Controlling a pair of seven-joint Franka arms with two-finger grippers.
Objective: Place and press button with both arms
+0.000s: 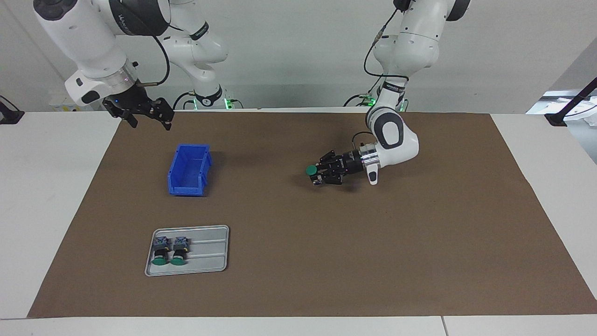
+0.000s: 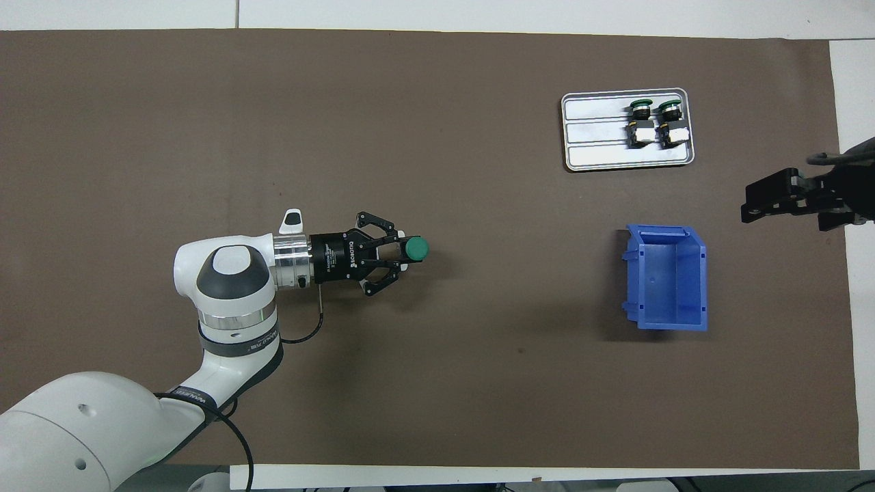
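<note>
Overhead view: tray holds two buttons; bin bare.

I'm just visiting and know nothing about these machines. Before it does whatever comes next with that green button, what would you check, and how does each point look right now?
1. The button is gripped by the left gripper: ok, its green cap sticks out past the fingertips.
2. The right gripper is free to press: ok, open and empty, over the table edge near the blue bin.
3. The bin is empty: ok.
4. The two spare buttons sit on the tray: ok.
5. The held button is lifted off the mat: cannot tell.
</note>
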